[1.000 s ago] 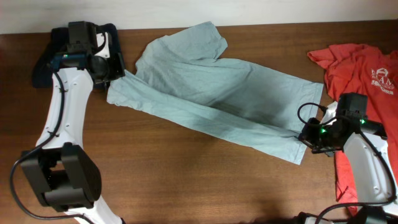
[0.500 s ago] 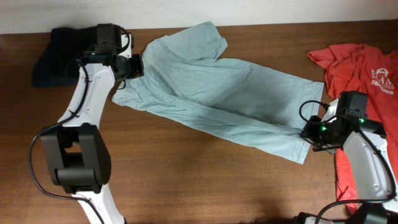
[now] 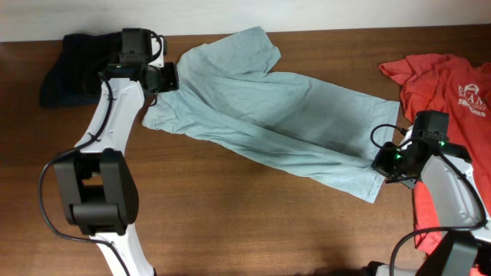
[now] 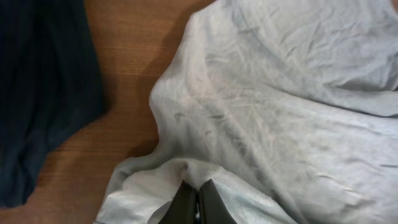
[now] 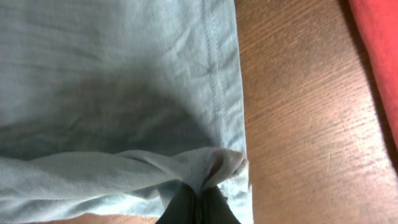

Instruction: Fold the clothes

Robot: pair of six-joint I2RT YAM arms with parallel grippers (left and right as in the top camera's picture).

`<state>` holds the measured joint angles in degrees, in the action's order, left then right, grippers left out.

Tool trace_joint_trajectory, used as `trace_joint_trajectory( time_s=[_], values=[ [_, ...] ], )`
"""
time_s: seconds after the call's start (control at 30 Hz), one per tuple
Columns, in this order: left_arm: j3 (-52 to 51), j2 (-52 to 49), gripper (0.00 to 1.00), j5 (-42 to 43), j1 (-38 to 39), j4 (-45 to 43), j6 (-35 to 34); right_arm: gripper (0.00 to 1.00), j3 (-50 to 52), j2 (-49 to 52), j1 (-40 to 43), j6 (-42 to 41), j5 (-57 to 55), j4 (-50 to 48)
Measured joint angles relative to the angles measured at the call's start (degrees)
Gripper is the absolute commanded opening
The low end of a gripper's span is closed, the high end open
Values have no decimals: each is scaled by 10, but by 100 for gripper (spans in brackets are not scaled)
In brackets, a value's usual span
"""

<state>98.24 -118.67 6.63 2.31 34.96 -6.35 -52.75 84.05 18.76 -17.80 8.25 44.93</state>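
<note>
Far left: a dark garment [image 3: 67,70] lies bunched at the back of the tabletop [image 3: 230,222], near the blue shirt's left end, with bare wood between them.
Left arm [image 3: 113,111]: reaches toward the back edge. The left jaws are clenched on a pinch of the blue shirt [image 3: 268,123] at its upper-left end, and the cloth rises in a small peak between them.
Blue shirt: pale and creased, it is spread across the middle of the tabletop as a long band. One sleeve flops toward the back edge.
Long axis: runs from back left to front right, with an arm at each end. The cloth lies inward from both grips.
Right arm [image 3: 453,192]: the right jaws are clenched on a fold at the hem edge, just behind the free corner at the front-right end. The stitched hem shows just above the grip.
Far right: a red shirt [image 3: 441,77] with a white print lies rumpled beside the right arm, apart from the blue one.
Coming move, as judged: with both ends held, either could be carried along that axis toward the other. Neither arm is nearer, since each holds its own end.
</note>
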Motion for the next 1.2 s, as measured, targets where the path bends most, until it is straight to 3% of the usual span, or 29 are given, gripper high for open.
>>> trace_joint_trajectory(
  time_s=[0.1,0.23,0.33,0.43,0.53,0.63,0.67,0.7,0.77,0.87,1.0,1.2],
  values=[
    [0,-15,1,0,0,-6,1,4,0,10,0,0,-2,-8],
    [0,-32,30,0,0,-17,3,17,0,16,0,-2,-7,-22],
    [0,-35,57,0,1,-40,6,37,-1,16,0,0,-13,-39],
    [3,-36,64,12,2,-66,7,63,-1,16,0,2,-18,-75],
    [21,-37,66,26,2,-63,8,74,-3,16,0,6,-19,-104],
    [71,-37,66,35,3,-15,10,70,-9,16,0,24,-19,-106],
    [95,-37,51,35,3,17,14,60,-19,17,0,34,-13,-91],
    [132,-37,38,31,3,75,18,56,-41,18,0,50,5,-66],
    [164,-37,20,22,3,141,19,47,-68,19,-1,66,23,-26],
    [181,-37,18,5,3,238,26,29,-119,19,-18,85,42,36],
    [181,-44,17,-7,3,304,27,4,-129,19,-56,91,53,80],
    [181,-96,15,-14,3,330,27,4,-126,35,-113,93,61,125]
  ],
)
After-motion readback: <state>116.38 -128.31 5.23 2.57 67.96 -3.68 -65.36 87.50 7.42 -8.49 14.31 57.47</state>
